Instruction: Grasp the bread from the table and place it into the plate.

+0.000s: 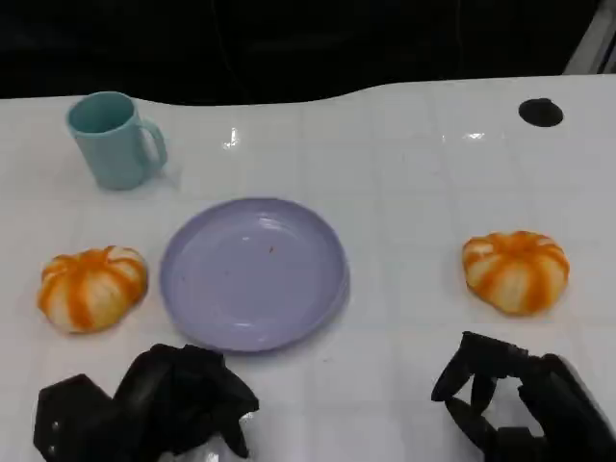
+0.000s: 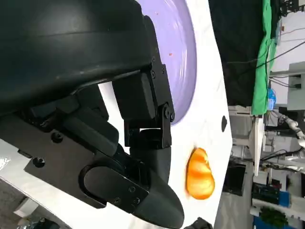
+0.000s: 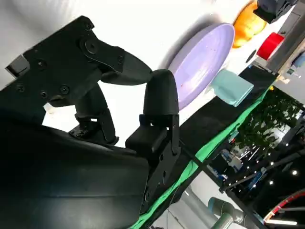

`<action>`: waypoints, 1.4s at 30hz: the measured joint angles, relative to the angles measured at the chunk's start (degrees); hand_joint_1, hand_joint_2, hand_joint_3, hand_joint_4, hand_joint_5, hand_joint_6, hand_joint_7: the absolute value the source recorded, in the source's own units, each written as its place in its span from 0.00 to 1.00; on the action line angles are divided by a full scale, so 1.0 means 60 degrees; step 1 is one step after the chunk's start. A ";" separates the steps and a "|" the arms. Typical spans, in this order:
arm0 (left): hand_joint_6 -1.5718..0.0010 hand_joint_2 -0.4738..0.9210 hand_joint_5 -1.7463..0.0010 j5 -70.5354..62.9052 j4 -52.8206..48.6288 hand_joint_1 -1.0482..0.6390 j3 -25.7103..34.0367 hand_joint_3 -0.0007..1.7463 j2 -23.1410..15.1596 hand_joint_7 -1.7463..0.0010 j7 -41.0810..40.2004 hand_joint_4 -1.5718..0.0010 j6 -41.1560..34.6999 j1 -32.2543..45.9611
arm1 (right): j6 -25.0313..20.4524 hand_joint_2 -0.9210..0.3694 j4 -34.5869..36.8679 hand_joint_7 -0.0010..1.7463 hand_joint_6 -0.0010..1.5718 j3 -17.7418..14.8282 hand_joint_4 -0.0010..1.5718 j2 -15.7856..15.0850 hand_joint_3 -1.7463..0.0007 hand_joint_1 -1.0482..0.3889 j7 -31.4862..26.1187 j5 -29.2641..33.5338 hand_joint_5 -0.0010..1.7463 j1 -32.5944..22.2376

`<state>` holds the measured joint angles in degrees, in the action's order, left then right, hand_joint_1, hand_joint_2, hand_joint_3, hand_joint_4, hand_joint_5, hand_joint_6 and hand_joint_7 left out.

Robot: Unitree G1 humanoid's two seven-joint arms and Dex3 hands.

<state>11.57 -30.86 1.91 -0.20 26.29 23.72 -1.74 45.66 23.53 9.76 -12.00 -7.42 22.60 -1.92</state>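
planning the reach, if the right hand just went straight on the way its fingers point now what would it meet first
Judging by the right wrist view, the right hand points across the bare table toward the purple plate, so its rim likely comes first, not the bread beyond it. Depth is unclear.

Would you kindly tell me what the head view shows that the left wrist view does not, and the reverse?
Head view alone: the mug behind the plate, the bread on the left, and the right hand low on the table with nothing in it. Left wrist view alone: a green cloth and room clutter beyond the table's edge. Both: the purple plate, the bread on the right, and the left hand, which holds nothing.
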 measured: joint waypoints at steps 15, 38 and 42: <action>0.00 0.92 0.42 0.0014 -0.0001 0.00 0.0005 0.00 0.0000 0.72 0.0008 0.07 -0.0003 -0.0019 | 0.0002 0.34 0.0062 0.78 0.44 0.0000 0.46 0.0000 0.43 0.50 -0.0001 0.0003 1.00 0.0002; 0.00 0.92 0.42 0.0011 -0.0001 0.00 -0.0001 0.00 0.0012 0.72 0.0008 0.07 -0.0001 -0.0020 | -0.0906 0.00 -0.1304 0.03 0.36 -0.0455 0.19 -0.0235 0.93 0.42 -0.0495 0.0961 0.33 -0.0030; 0.00 0.92 0.43 0.0015 -0.0029 0.00 0.0016 0.00 0.0011 0.72 0.0011 0.07 0.0000 -0.0029 | -0.1501 0.00 -0.1880 0.01 0.33 -0.0702 0.16 -0.0531 0.96 0.40 -0.0590 0.1436 0.29 0.0034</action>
<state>11.66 -31.03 2.01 -0.13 26.36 23.72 -1.91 36.65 12.25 5.55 -15.19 -10.96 31.21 -1.72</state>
